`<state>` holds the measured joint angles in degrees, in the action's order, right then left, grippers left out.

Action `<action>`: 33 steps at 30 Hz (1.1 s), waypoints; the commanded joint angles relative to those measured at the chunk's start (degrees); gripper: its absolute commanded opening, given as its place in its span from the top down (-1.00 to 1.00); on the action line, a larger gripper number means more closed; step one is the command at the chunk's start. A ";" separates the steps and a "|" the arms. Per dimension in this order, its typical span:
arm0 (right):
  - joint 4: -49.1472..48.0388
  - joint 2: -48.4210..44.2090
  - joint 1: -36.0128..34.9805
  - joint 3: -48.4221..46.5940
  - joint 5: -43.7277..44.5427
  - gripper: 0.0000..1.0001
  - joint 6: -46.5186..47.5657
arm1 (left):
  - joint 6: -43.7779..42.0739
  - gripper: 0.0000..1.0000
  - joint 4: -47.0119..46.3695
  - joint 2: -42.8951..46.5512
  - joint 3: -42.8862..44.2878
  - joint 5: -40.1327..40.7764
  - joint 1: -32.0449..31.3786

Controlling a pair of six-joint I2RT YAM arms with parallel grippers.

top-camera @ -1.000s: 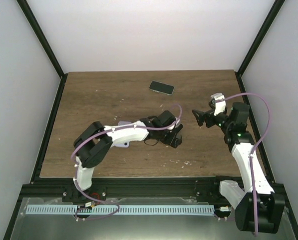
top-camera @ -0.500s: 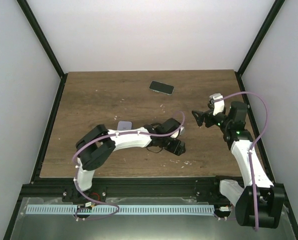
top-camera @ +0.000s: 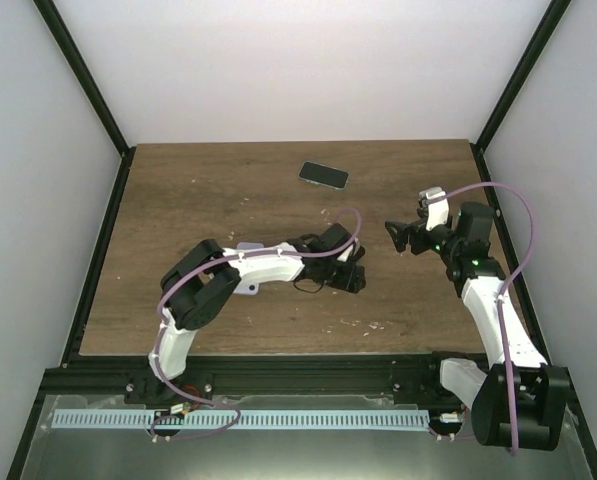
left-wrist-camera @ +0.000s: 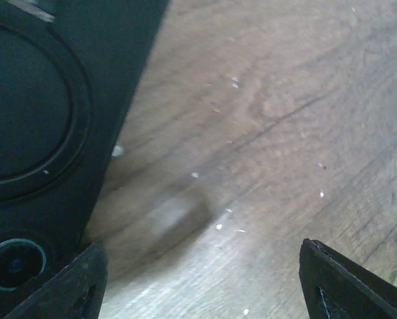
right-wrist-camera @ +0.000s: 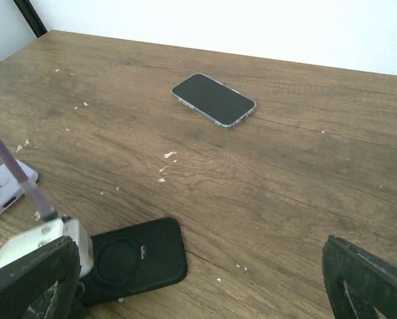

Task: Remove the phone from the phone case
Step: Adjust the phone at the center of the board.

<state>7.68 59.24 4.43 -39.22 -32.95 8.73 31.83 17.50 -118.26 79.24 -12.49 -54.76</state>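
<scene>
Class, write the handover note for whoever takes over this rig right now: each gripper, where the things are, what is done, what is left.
The left gripper is open and empty, low over the table, with the black phone case against one finger.
The right gripper is open and empty, raised on the right.
The phone lies flat, alone, at the far side.
A pale lilac case lies near the left arm.
Done: the phone looks free.
Left: I cannot tell whether the black phone case is empty, so check it.
</scene>
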 commanded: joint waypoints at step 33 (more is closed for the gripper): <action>33.33 64.20 -18.26 -56.90 4.96 -0.99 18.33 | -0.55 -0.68 5.38 46.75 -36.03 6.08 10.44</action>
<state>36.56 121.51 -12.56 -93.34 -28.99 23.83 30.17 23.62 -70.98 44.64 -5.28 -44.45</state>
